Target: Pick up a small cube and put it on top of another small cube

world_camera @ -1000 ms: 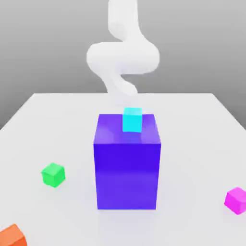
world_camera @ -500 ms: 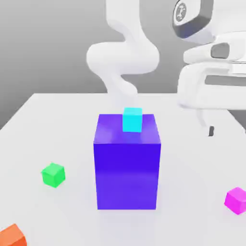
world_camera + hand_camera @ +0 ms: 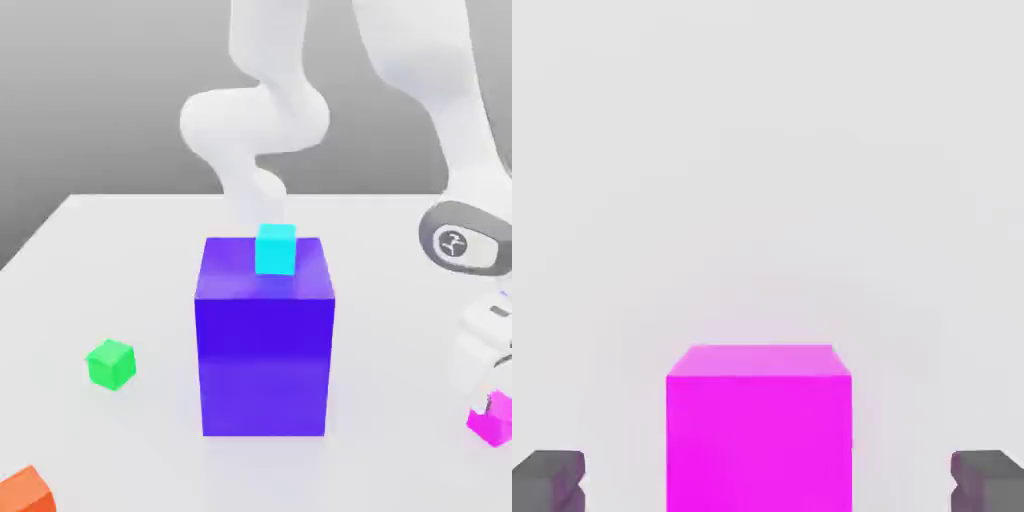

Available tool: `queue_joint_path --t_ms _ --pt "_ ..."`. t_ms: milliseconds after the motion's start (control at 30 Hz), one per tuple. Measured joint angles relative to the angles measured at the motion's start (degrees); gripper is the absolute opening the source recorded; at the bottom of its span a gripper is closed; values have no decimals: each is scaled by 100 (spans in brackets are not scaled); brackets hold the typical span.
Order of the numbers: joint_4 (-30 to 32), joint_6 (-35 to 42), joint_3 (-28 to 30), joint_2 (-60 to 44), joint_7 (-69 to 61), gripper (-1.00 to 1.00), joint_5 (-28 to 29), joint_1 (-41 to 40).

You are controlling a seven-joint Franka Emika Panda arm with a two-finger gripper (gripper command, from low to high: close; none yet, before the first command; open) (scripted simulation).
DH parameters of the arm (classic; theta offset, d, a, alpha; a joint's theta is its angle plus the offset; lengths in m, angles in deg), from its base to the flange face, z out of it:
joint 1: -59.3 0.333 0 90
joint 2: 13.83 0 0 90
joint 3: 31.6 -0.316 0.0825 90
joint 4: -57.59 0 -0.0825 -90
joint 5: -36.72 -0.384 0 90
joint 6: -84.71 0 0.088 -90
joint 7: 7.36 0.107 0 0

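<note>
Hand view: end effector [image 3: 768, 482] open, jaws spread wide, one dark grey fingertip [image 3: 548, 478] on each side of the small cube [image 3: 759, 428], both fingertips standing clear of its faces with bench surface visible in the gaps. Small cube bright magenta-pink, resting flat on the bench [image 3: 768, 150], centred between the fingertips, not gripped. Exterior view: end effector [image 3: 492, 400] lowered at the exterior view's right edge, directly over the small cube [image 3: 492, 421], with the white hand body covering part of the cube's top. White arm [image 3: 440, 110] descending from the upper frame to a wrist joint with a grey ring just above the hand. Small cube near the front right corner of the bench [image 3: 100, 260], well apart from everything else. Big blue-purple block [image 3: 265, 350] upright at the bench centre, far larger than the cubes. Cyan cube [image 3: 276, 249] on top of the block, toward the block's rear edge, touching the top face. Green cube [image 3: 110, 363] on the bench at the exterior view's left of the block, well apart from it. Orange cube [image 3: 22, 492] at the front left corner, partly cut off by the frame edge. Arm base column behind the block, beyond the cyan cube.
</note>
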Motion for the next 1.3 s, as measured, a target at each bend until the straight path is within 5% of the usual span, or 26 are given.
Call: queue_joint_path --t_ms 233,467,700,1067,1300 --pt "-4 -18 9 -18 13 -100 16 9" --pt "194 766 -534 838 -598 -100 -880 -674" --pt "148 1136 -76 814 -677 -100 -1431 -1441" --pt "912 1338 1255 1815 -398 -100 -3128 -3344" --pt "1640 1176 1816 2577 394 -100 -3292 -4130"
